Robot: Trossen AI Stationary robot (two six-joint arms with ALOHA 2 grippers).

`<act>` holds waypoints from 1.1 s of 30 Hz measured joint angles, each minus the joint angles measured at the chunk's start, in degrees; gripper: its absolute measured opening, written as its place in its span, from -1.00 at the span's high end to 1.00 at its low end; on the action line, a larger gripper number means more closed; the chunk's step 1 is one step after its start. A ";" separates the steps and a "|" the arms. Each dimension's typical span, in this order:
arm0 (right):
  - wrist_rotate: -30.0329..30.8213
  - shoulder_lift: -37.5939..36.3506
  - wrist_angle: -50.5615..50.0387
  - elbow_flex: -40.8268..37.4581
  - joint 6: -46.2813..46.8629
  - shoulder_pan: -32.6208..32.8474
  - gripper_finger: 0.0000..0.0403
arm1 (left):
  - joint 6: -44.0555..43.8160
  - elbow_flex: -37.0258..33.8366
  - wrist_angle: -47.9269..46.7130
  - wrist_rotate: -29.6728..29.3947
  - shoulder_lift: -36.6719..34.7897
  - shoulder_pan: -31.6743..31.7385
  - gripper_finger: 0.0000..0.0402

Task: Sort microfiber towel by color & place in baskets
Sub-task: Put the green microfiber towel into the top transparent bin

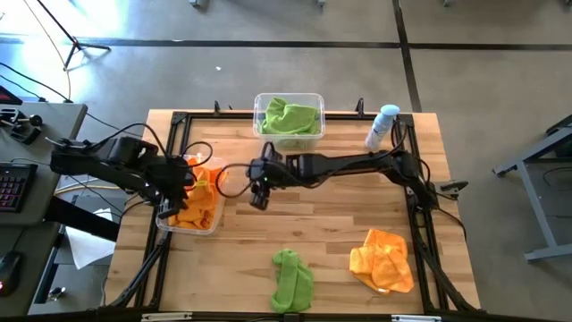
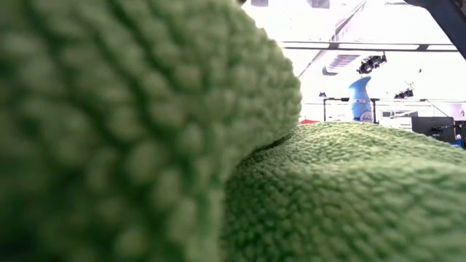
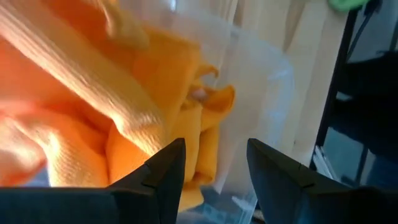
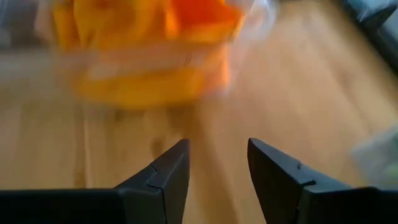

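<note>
**Two towels wait on the table, two bins hold the rest**

We look down at a wooden table [image 1: 340,224]. At its far edge sits a clear bin [image 1: 289,117] with a green towel [image 1: 288,116] bunched up inside it. Just beside it, toward the right arm's side, stands a spray bottle [image 1: 382,125] with a blue cap.

On the left side of the table is the other clear bin [image 1: 191,207]. It is full of orange towels [image 1: 198,192]. Our left gripper [image 1: 185,175] is over this bin. In the left wrist view its two dark fingers [image 3: 163,169] are spread apart with nothing between them, and the orange cloth and the clear wall of the bin lie right in front of them.

Our right arm reaches across the middle of the table. Its right gripper [image 1: 258,195] hangs over bare wood, just beside the orange bin. In the right wrist view its fingers [image 4: 165,174] are spread too, and they hold nothing. The orange bin shows beyond them, blurry.

Two towels lie loose near the front edge. A green one [image 1: 291,279] is crumpled near the middle of that edge. An orange one [image 1: 384,260] is spread out more, near it, toward the right arm's side. They do not touch.

In the low view the loose green towel fills almost the whole picture, so we see little else there but the top of the spray bottle far behind.
</note>
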 joint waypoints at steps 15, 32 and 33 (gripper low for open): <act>1.05 -0.02 -18.48 -1.64 6.28 7.85 0.86 | 4.90 17.75 6.35 -13.62 15.18 -0.97 0.21; 14.87 -21.52 -29.04 -23.72 24.21 23.91 1.00 | 0.94 28.65 20.57 -18.49 40.18 -10.63 0.21; 14.85 -24.68 -26.36 -28.09 27.14 25.39 1.00 | 0.92 29.24 22.02 -18.93 41.24 -10.84 0.21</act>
